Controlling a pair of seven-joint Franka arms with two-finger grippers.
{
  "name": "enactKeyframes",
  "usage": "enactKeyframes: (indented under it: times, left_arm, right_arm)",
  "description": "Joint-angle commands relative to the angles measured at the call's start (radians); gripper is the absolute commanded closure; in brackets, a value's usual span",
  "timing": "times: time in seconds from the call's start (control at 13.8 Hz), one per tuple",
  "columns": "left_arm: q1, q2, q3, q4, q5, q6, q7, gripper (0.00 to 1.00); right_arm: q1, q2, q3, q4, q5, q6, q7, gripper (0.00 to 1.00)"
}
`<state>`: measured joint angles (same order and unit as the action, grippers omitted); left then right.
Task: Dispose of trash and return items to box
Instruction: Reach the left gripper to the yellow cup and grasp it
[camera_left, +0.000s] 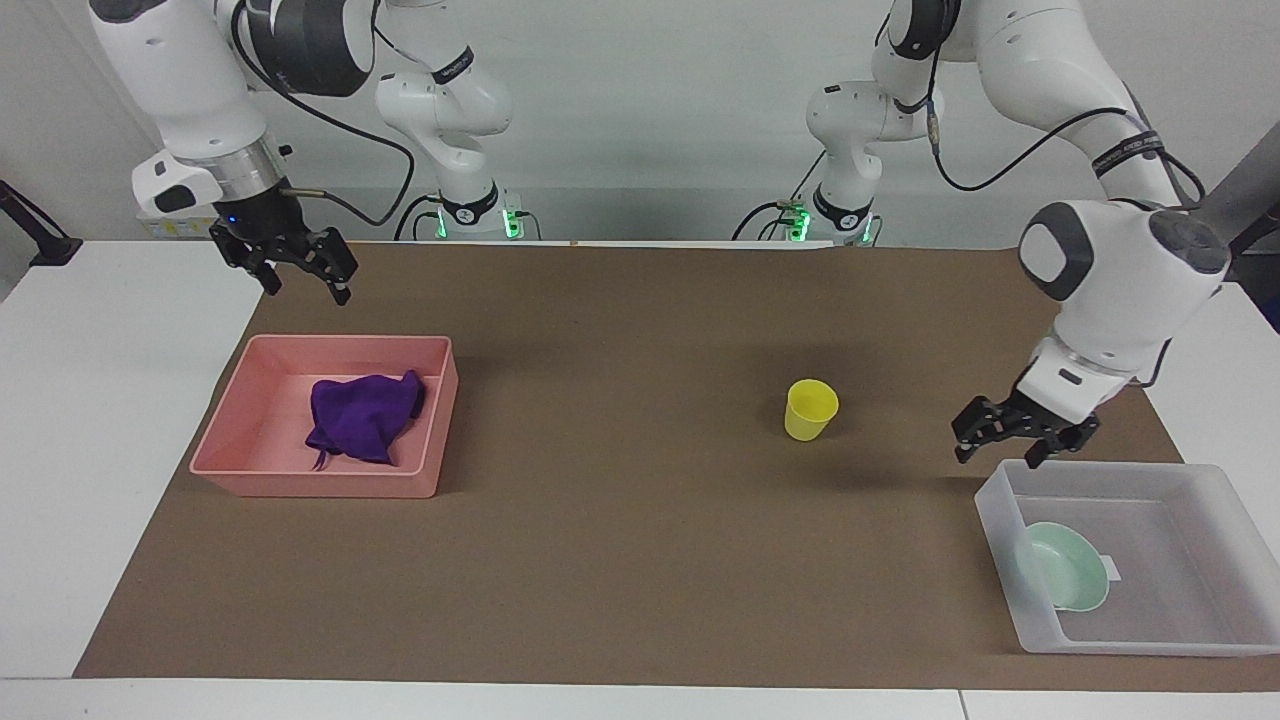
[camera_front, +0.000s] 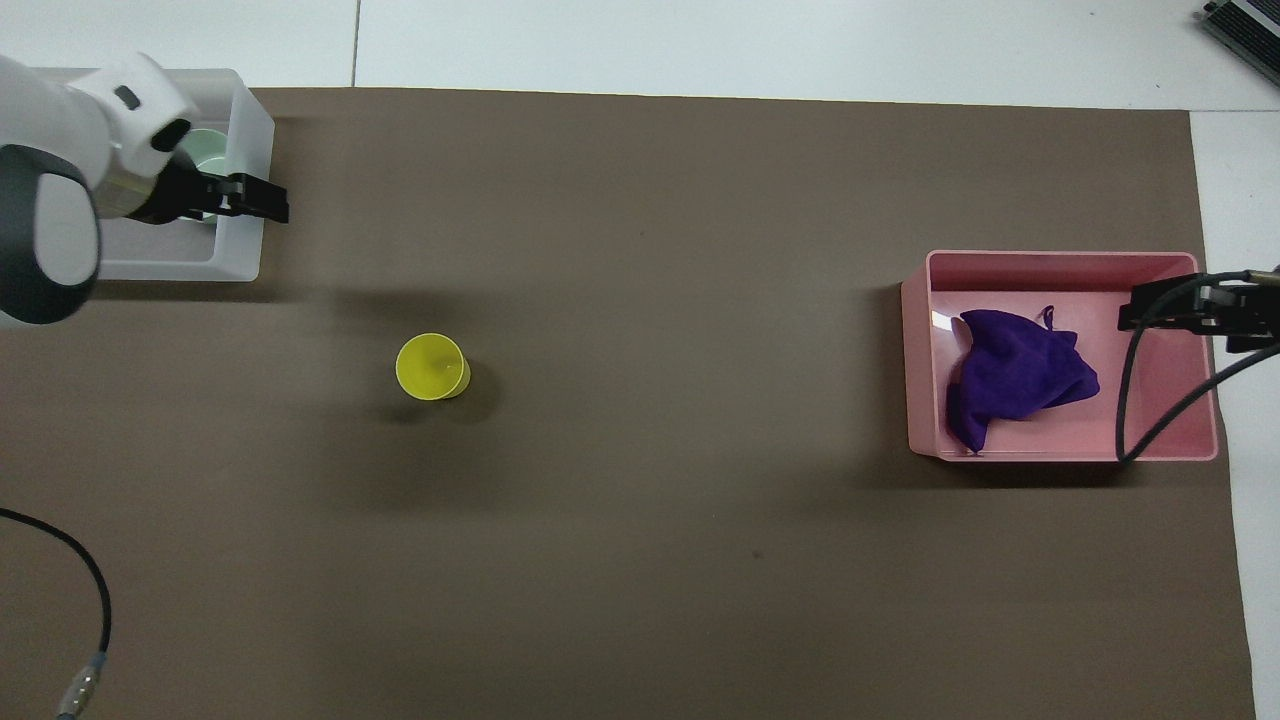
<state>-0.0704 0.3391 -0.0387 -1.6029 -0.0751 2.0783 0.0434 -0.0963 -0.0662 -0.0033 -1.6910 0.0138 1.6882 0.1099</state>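
- Purple cloth (camera_left: 363, 414) is seen bunched inside the pink bin (camera_left: 432, 430) at the right arm's end of the desk (camera_left: 620, 560); as trash it appears already disposed of, and nothing grips it.
- Its long axis is judged to run slantwise across the bin, with a thin tail pointing away from the robots.
- Mint-green bowl (camera_left: 1070, 566) is held in the translucent tray (camera_left: 1130, 478), tilted against the wall nearest the yellow cup (camera_left: 810, 409), its mouth turned into the tray.
- The cup is left upright on the mat, mouth up, well apart from the tray; it is judged the last item to return.
- The left pincer (camera_left: 1012, 438) is held wide and empty over the tray's edge toward the cup.
- The right pincer (camera_left: 296, 270) is raised wide and empty over the bin's edge.
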Motion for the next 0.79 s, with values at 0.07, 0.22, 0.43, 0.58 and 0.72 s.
enactKeyframes:
  times: [0.07, 0.22, 0.43, 0.58, 0.72]
  left_arm:
    - [-0.121, -0.11, 0.017, -0.225, 0.025, 0.069, -0.071, 0.0]
    - [-0.156, -0.143, 0.016, -0.299, 0.025, 0.074, -0.074, 0.0]
    - [-0.172, -0.184, 0.013, -0.432, 0.025, 0.182, -0.074, 0.0]
    - [-0.183, -0.203, 0.013, -0.483, 0.023, 0.207, -0.074, 0.0]
    - [-0.19, -0.216, 0.013, -0.517, 0.023, 0.213, -0.077, 0.0]
  right_arm:
    - [0.015, 0.032, -0.052, 0.131, -0.011, -0.136, -0.001, 0.0]
    - [0.108, 0.039, -0.16, 0.168, -0.012, -0.157, -0.05, 0.0]
    - [0.133, 0.028, -0.181, 0.139, -0.002, -0.148, -0.059, 0.0]
    - [0.066, 0.028, -0.103, 0.137, 0.0, -0.156, -0.061, 0.0]
    - [0.067, 0.023, -0.101, 0.129, 0.0, -0.16, -0.059, 0.0]
